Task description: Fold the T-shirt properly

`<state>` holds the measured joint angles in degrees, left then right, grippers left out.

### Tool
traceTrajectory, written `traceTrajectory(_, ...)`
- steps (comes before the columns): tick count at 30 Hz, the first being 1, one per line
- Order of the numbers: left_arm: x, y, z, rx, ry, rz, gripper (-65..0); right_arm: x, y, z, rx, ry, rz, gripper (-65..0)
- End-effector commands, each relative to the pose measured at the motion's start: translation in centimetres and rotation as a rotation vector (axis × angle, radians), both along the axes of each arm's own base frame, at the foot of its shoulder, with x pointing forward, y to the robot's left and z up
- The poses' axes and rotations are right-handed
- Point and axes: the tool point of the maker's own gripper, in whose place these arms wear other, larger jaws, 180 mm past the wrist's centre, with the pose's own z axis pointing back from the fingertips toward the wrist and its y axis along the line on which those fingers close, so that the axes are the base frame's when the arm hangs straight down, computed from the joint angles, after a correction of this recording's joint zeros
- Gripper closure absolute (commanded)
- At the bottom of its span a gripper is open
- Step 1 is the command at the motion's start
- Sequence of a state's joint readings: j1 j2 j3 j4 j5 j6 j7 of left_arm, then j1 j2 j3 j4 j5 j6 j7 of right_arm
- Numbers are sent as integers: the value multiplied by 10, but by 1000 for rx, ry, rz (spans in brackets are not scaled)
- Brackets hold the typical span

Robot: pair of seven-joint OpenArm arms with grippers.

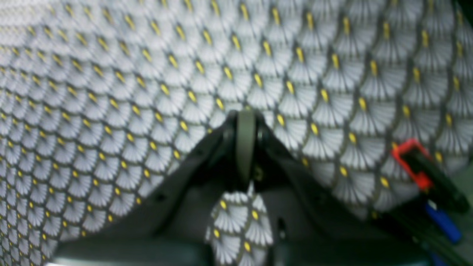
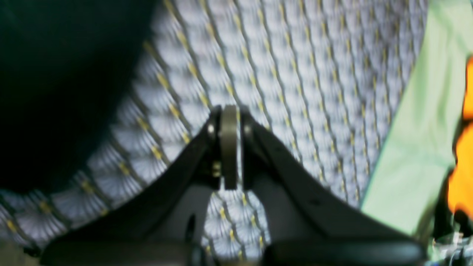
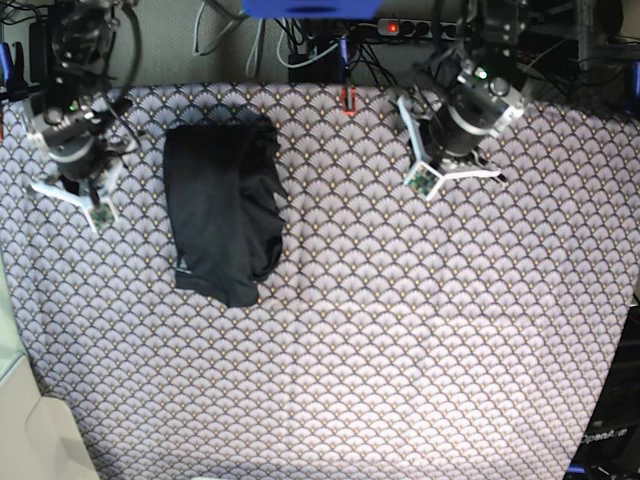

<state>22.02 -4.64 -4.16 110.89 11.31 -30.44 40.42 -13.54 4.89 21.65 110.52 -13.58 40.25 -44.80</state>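
Observation:
The black T-shirt lies folded into a long narrow bundle on the patterned tablecloth, left of the middle, with a tiny pale tag at its near hem. In the right wrist view it is a dark blurred mass at the upper left. My right gripper is shut and empty over the cloth, just left of the shirt in the base view. My left gripper is shut and empty over bare tablecloth, well to the right of the shirt.
The fan-patterned tablecloth covers the whole table. A red clamp holds its far edge and also shows in the left wrist view. Cables and gear lie behind the table. A pale green surface borders the cloth's left side.

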Motion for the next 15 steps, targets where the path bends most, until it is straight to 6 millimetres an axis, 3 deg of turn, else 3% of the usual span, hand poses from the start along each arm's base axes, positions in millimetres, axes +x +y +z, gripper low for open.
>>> traceTrajectory(1,1,4,9,-13,-34,21,0,4,-5,12,-10,-44,-4,0)
traceTrajectory(10,-35,50,-2,49,39,134,0,-44,-43,4,-49,19,-125,0)
traceTrajectory(15,-69,51,-14,60,116,134,0,-74,-72,7,-56,-11,-228,0)
